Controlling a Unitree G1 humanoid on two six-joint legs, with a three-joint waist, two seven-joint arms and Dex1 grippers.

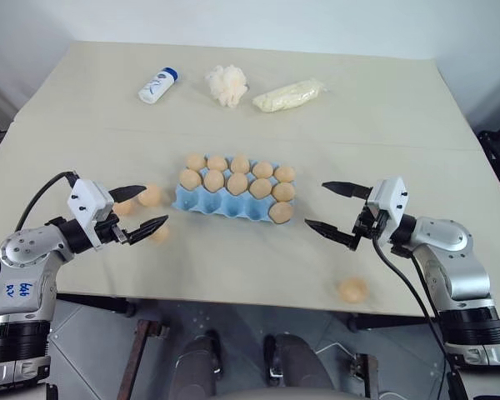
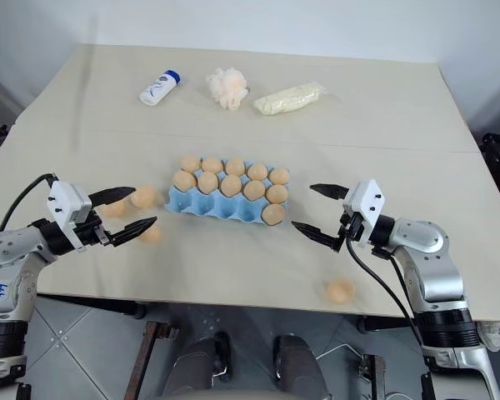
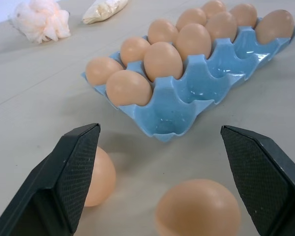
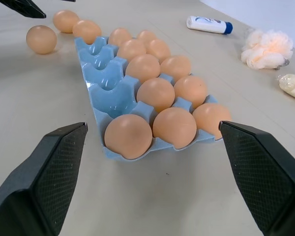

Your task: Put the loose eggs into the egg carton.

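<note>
A: Right, count the eggs in the egg carton?
B: Eleven seated; four front cups bare. Carton sits mid-bench.
A: Loose eggs?
B: Four. Three left of the carton, by the left gripper; one near the front edge, under the right gripper.
A: Fingers?
B: Both pairs spread wide, holding nothing.
A: Far side?
B: One white bottle, one puff ball, one pale yellow packet.
</note>
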